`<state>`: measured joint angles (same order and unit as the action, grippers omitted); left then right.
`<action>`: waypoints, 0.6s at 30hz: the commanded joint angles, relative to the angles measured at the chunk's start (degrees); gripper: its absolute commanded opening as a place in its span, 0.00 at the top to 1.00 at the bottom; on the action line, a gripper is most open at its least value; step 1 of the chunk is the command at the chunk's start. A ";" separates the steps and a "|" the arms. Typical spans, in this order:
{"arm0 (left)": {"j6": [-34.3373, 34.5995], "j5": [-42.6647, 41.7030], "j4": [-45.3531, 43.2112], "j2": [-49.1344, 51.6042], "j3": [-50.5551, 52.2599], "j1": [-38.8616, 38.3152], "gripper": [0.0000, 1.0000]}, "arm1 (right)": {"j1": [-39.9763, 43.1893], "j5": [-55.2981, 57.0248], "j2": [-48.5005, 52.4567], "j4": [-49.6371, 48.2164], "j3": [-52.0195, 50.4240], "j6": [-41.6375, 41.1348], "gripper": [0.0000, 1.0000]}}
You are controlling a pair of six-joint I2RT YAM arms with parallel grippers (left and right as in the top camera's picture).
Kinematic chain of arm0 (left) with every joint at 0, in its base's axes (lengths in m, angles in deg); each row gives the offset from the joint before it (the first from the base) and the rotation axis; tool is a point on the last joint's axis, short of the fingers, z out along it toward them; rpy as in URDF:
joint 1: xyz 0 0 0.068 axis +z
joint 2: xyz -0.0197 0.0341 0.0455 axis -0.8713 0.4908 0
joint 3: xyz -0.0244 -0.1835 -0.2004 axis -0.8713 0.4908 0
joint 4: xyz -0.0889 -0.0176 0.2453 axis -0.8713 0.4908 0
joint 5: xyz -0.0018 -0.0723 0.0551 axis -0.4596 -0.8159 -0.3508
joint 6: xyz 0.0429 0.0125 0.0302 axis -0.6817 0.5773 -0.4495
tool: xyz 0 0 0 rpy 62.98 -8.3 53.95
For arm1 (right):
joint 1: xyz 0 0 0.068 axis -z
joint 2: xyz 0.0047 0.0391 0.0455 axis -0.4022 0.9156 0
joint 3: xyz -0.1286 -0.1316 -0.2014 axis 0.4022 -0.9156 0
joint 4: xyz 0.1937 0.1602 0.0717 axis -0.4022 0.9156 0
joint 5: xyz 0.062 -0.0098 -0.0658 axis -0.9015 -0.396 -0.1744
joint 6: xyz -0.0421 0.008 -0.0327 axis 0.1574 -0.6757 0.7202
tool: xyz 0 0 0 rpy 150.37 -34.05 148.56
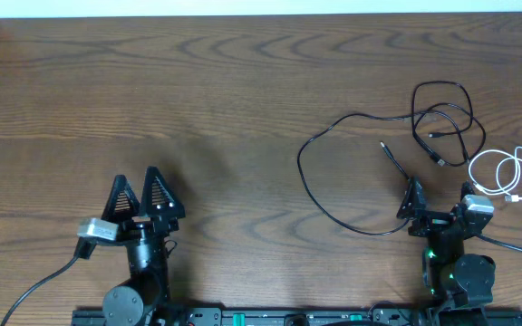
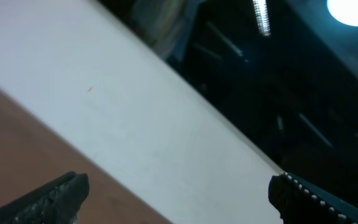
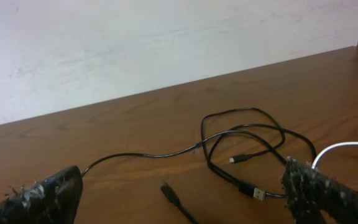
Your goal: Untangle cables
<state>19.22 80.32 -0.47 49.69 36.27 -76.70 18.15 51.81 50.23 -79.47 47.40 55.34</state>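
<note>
On the brown wooden tabletop (image 1: pixel 243 81) we see the long thin black cable (image 1: pixel 299 163) looped just ahead of the right pincer (image 1: pixel 439 192), whose jaws gape empty. The shorter coiled white cable (image 1: pixel 501 172) lies just to its right. The left pincer (image 1: pixel 137 177), equally wide, sits well apart from both.

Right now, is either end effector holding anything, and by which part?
Nothing held: the left end effector and the right end effector both stand open, empty.

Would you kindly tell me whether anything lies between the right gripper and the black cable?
Nothing visible does. The open right gripper faces the black cable across the table; the cable's nearest plug lies just ahead of it.
</note>
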 commanded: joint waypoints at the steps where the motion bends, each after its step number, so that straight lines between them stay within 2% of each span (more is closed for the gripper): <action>1: -8.66 -7.19 -3.72 -0.22 -0.07 0.28 0.02 | 0.37 0.22 -0.20 0.17 -0.13 -0.20 0.01; 10: -26.12 -20.20 -4.39 -0.22 2.86 0.79 0.02 | 0.37 0.22 -0.17 0.20 -0.13 -0.20 0.01; 12: -26.18 -20.33 -3.78 -0.22 3.91 1.38 0.02 | 0.37 0.22 -0.17 0.20 -0.13 -0.20 0.01; 18: -26.88 -20.28 6.29 -0.22 3.87 3.76 0.02 | 0.37 0.22 -0.17 0.20 -0.13 -0.20 0.01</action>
<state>-4.80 61.50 3.05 49.69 40.03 -74.28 18.15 51.83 50.23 -79.47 47.40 55.32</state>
